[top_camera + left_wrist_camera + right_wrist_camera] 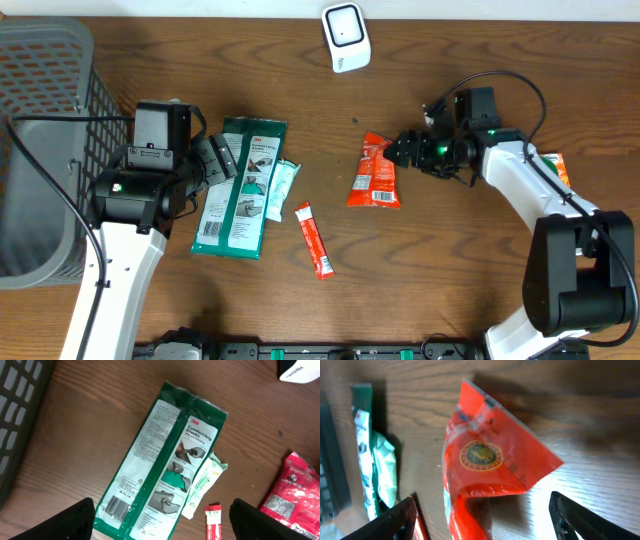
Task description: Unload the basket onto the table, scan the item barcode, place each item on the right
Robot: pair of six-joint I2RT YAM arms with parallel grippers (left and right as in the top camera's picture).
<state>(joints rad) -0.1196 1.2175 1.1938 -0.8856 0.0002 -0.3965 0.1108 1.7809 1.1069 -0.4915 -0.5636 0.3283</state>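
- My right claw [485,520] stands wide open and holds nothing.
- The red packet [490,460] lies just beneath it, partly folded, with a barcode showing.
- Best practice: grip one flat edge, turn the code side out, then present it squarely to the scanner [346,38].

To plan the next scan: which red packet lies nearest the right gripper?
The wide red pouch, right beside the right gripper. The other, a thin red stick sachet, lies farther off, toward the green glove pack.
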